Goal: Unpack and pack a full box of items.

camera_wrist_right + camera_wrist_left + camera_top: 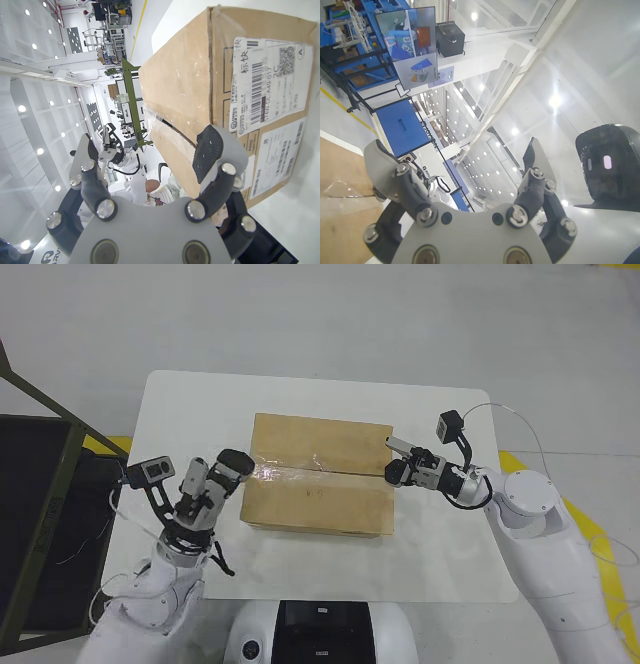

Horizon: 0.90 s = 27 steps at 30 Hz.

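Left gripper (235, 467): fingers spread, holding nothing, at the left end of the cardboard box (320, 489). Box — middle of white table (200, 404), flaps shut, clear tape (290, 467) over the seam, contents hidden. Right gripper (397, 460) — fingers apart, unladen, beside the labelled right end.

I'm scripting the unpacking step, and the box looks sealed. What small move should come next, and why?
Probably ease the right gripper in to the near end of the seam to catch the tape. The box is closed, its flaps meeting at a taped centre seam. The right gripper is open at one end of that seam, the left gripper open at the other, and both hold nothing.
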{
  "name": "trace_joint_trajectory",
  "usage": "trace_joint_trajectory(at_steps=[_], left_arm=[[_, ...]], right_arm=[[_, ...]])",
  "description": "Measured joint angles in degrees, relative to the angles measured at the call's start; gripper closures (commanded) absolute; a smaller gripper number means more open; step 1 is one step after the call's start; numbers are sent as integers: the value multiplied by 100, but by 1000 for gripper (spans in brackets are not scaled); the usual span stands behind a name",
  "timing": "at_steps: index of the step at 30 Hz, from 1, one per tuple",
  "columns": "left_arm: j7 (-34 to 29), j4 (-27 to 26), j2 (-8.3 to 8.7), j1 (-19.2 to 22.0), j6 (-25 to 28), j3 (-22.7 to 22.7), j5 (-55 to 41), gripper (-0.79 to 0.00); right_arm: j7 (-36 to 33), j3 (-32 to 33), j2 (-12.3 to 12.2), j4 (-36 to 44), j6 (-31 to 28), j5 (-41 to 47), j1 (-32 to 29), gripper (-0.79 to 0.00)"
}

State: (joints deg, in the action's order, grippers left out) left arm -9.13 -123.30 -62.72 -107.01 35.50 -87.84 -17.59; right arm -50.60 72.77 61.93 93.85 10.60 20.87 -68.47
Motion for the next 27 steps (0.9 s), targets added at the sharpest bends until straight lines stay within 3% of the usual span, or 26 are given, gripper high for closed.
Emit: trace_joint_trajectory(at_steps=[13,22,27], left_arm=[[-1017,723,114,693,-1217,-1429,-828,-785],[-1548,1573,197,1604,-2114,-1724,-465,-785],[-1435,2013,206,1988,-2379,-1737,-356,-785]], right_arm=[[0,0,0,0,0,0,0,-785],[0,0,0,0,0,0,0,-785],[0,0,0,0,0,0,0,-785]])
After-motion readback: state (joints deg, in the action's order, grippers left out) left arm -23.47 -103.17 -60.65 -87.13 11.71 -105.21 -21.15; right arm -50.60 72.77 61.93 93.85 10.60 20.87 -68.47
